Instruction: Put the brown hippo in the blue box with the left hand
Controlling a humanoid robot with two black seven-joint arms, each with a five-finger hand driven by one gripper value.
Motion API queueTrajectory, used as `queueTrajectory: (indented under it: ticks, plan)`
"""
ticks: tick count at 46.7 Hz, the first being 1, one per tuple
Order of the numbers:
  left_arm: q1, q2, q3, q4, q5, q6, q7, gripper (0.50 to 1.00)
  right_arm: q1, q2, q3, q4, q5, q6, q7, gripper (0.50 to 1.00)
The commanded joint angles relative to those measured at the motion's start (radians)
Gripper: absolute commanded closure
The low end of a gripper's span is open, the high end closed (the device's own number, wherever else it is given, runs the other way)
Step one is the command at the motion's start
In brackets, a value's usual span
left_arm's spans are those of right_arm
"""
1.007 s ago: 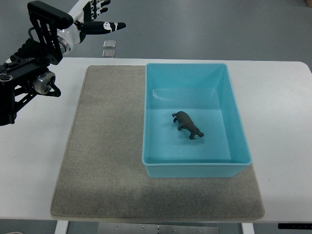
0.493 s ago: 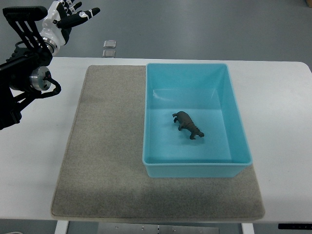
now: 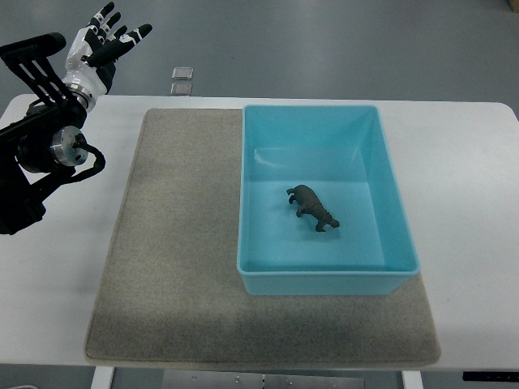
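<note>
The brown hippo (image 3: 313, 208) is inside the blue box (image 3: 397, 212). It stands on the box floor, a bit past the middle, and nothing is touching it. So the big part of the job looks done: the toy is where it should be.

The left hand (image 3: 99, 53) is far away from the hippo, up in the top corner of the picture, above the back edge of the white table (image 3: 65, 275). Its fingers (image 3: 134, 34) are spread out wide and it holds nothing at all (you can count the black-tipped fingers fanning out). The black arm behind it comes in from the left side and bends over the table's left part.

From the hand, the blue box is well off to the right and closer to the robot. The box sits on a grey mat (image 3: 170, 259), on the mat's right half. The rest of the mat, between the hand and the box, is bare.

Beyond the table, just right of the hand, two small silver squares (image 3: 182, 79) lie on the floor. They do not seem to be part of the job.

What is left? Not much, I think. The arm only needs to go to rest. The right hand cannot be seen.
</note>
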Motion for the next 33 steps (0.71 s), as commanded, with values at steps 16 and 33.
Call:
queueTrajectory:
  ticks: [16,33]
  plan:
    - [0.101,-0.032,-0.062,-0.022,0.009,-0.008,-0.006,0.504,0.0,0.0,0.0,-0.001,0.0,0.001,0.0,0.564]
    - [0.114,-0.033,-0.11,-0.056,0.008,0.005,-0.012,0.504,0.0,0.0,0.0,0.0,0.0,0.001,0.0,0.564]
